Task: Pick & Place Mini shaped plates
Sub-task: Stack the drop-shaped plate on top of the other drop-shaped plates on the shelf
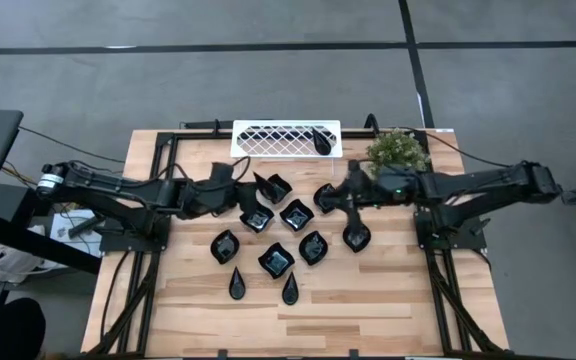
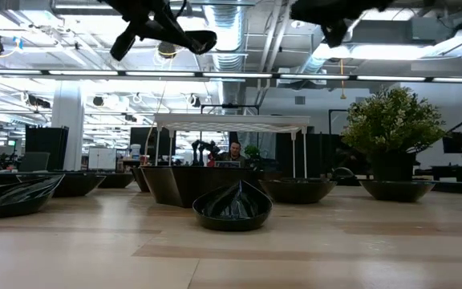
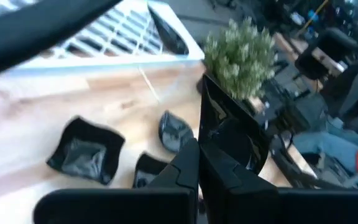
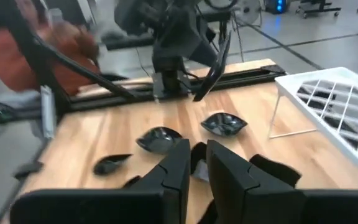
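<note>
Looking straight down, the biggest thing is the wooden table (image 1: 368,320), with a dark arm reaching in from each side toward the middle.

Next down in size is the white lattice tray (image 1: 268,140) at the far edge. One black plate (image 1: 323,140) is already lying on its right end. The small potted plant (image 1: 398,150) is just right of the tray, near the right arm.

The mini shaped plates (image 1: 296,214) are spread over the middle of the table, between the two arms. They're mostly wavy squares and leafy ovals, and two slim teardrops (image 1: 237,285) sit closest to the near edge, a bit apart from the rest.

The left gripper (image 3: 199,155) is up off the table, near the tray's left half. Its jaws are clamped tight on the held plate (image 3: 235,130), a glossy black dish tilted up on edge rather than flat. It also shows from table height, hanging high in the air.

The right gripper (image 4: 197,152) is raised too, over the right side of the plate cluster. I honestly can't tell whether its jaws are gripping anything – that spot is too murky.
</note>
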Robot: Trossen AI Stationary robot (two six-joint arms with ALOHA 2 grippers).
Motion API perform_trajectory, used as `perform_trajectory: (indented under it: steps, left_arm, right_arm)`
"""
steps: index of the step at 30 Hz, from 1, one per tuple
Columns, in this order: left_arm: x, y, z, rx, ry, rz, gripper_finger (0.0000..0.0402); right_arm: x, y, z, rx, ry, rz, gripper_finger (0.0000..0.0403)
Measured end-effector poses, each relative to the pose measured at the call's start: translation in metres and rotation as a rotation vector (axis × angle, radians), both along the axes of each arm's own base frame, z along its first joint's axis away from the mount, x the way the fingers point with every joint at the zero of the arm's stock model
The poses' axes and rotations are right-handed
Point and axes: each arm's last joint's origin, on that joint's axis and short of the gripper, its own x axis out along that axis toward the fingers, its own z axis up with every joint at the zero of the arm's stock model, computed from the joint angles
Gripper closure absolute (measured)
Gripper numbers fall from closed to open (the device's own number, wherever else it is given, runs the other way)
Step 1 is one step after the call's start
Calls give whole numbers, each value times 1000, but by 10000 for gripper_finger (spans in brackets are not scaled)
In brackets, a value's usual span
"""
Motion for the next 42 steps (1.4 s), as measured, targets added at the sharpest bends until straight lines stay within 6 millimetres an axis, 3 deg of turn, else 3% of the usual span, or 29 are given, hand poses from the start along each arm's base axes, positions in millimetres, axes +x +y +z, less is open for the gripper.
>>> perform_trajectory:
  steps: [15, 27, 32, 42]
  left_arm:
    - [1, 3, 6, 162, -4, 63, 398]
    - [2, 3, 7, 169, -10, 64, 398]
    - [2, 2, 8, 168, -16, 61, 398]
    - [2, 2, 7, 167, -16, 61, 398]
  right_arm:
    - [71, 1, 33, -259, 73, 20, 351]
    - [102, -7, 46, -341, 94, -42, 311]
    - [116, -10, 42, -398, 132, -32, 296]
    - [138, -16, 54, -461, 132, -96, 289]
